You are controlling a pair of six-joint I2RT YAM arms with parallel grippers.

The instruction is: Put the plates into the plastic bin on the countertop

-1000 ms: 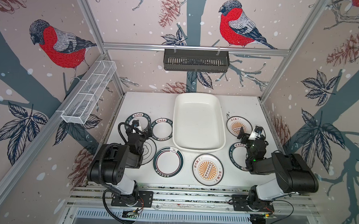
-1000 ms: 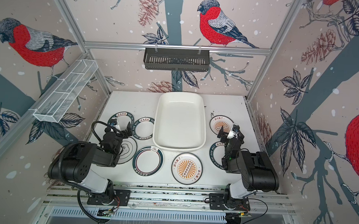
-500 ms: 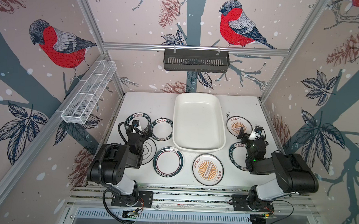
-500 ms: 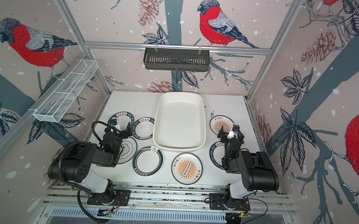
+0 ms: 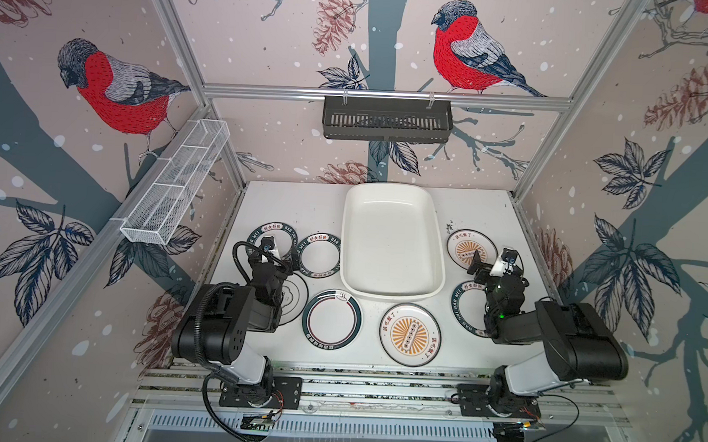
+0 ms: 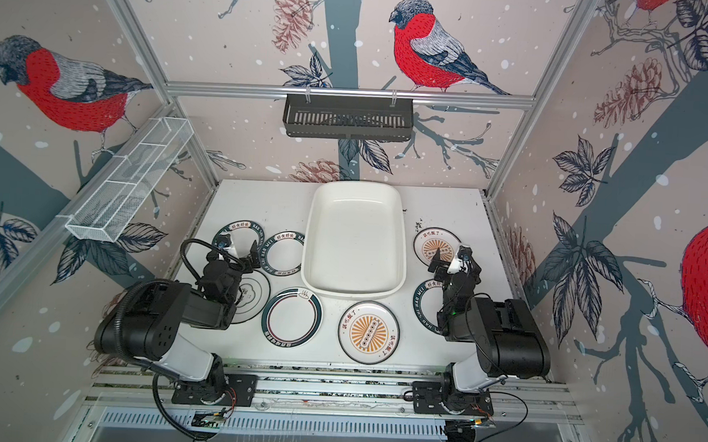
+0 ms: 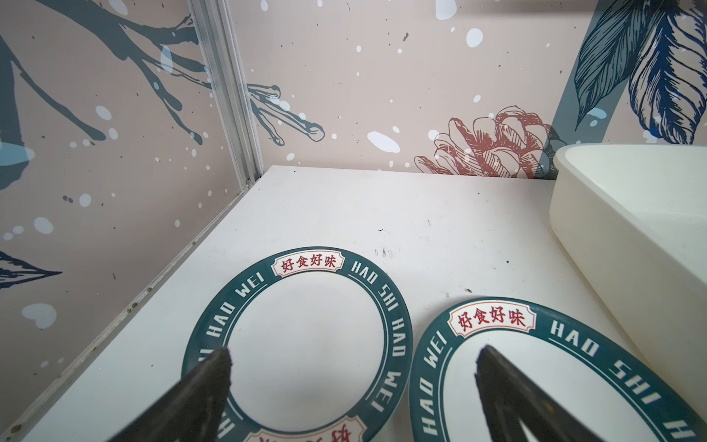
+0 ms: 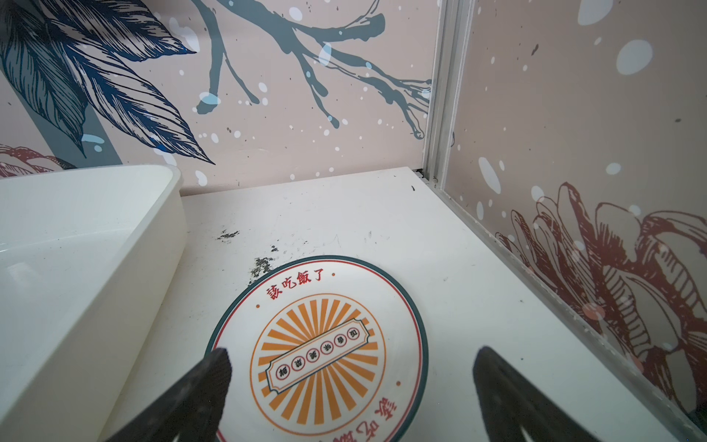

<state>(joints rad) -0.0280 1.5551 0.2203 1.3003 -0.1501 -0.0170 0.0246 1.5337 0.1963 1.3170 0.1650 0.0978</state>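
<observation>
Jaws on both grippers stand wide apart, nothing between them. Left gripper (image 5: 279,256) hovers over two lettered plates lying side by side; in the left wrist view one fingertip (image 7: 218,363) sits over the rim of the corner plate (image 7: 306,336), the other over the white centre of the inner plate (image 7: 535,382). Right gripper (image 5: 492,260) hovers over the back sunburst plate (image 5: 465,246); in the right wrist view one fingertip (image 8: 218,363) is over that plate's rim, the other over bare countertop (image 8: 459,268). Bin (image 5: 391,232) sits mid-table toward the back wall, long side running front to back, with the inner plate just beside its left wall and the back sunburst plate near its right wall. All seven plates lie flat on the countertop outside the bin. Front row, left to right: flower plate (image 5: 296,300), partly under the left arm; green-ringed plate (image 5: 331,319); front sunburst plate (image 5: 409,334); third lettered plate (image 5: 468,307), partly under the right arm. The front sunburst plate lies just in front of the bin's front rim.
</observation>
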